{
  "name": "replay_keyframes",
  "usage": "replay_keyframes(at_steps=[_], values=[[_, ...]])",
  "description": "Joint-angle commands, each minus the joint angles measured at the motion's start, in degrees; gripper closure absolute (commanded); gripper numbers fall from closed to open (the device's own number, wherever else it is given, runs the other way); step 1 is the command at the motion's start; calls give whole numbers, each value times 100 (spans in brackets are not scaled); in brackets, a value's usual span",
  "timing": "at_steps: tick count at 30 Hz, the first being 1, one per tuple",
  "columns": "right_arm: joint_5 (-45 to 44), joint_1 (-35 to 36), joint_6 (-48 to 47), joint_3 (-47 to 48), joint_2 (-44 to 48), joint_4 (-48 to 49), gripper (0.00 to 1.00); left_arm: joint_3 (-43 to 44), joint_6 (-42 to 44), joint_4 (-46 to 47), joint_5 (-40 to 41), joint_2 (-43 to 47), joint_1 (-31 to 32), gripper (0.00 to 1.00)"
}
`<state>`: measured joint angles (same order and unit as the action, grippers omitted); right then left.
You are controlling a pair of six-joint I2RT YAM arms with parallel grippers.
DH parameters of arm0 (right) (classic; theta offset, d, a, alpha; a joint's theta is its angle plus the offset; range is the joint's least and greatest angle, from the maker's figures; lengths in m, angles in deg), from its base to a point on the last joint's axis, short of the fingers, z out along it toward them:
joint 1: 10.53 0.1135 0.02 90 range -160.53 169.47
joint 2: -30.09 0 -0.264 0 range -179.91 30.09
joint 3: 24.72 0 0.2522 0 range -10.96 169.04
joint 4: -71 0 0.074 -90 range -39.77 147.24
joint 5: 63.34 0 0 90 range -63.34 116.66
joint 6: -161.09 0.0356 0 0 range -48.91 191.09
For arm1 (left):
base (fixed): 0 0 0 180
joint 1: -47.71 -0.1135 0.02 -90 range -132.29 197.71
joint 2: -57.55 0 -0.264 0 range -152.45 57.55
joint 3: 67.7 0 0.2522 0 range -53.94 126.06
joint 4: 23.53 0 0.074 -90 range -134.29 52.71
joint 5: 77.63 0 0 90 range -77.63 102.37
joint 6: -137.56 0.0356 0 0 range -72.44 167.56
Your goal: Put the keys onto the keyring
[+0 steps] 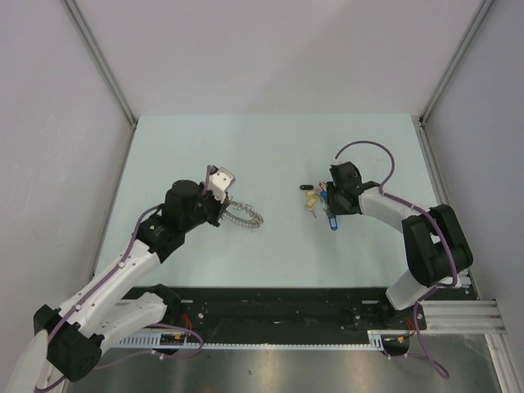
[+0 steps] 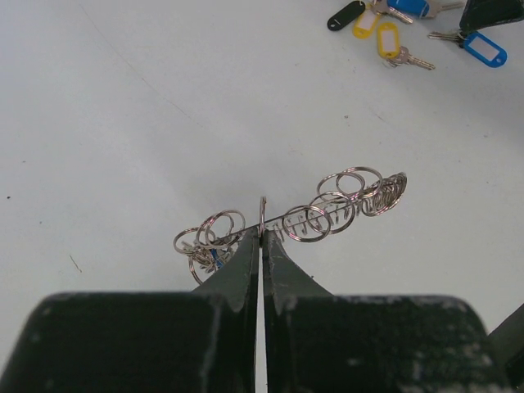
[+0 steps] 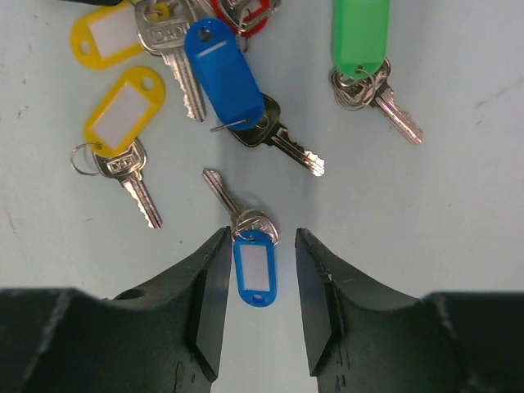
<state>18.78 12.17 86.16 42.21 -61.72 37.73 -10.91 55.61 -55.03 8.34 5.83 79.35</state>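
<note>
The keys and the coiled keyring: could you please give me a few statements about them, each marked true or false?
1. The left pincer is shut on the grey coiled-wire metal keyring. True.
2. The right pincer has a yellow-tagged key between its jaws. False: a small key with a blue plastic tag lies between the open jaws.
3. The key with a green plastic tag lies on the pale table, in neither pincer. True.
4. The keyring lies in the middle of the loose keys. False: the loose keys sit apart from it, over by the right arm.
</note>
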Motion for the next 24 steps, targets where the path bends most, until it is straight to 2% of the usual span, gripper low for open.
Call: replay_keyframes(at_steps=[1, 11, 17, 22, 24], values=[[154, -143, 110, 203, -91, -211, 58, 22, 100, 332, 113, 163, 35, 100], [883, -117, 207, 159, -206, -466, 55, 4, 117, 341, 113, 198, 62, 100], [1227, 375, 461, 141, -258, -379, 55, 4, 126, 341, 113, 198, 88, 100], [1701, 893, 673, 150, -66, 130, 55, 4, 126, 341, 131, 198, 97, 100], [1484, 1061, 638, 194, 31, 140, 55, 4, 126, 350, 131, 189, 106, 100]])
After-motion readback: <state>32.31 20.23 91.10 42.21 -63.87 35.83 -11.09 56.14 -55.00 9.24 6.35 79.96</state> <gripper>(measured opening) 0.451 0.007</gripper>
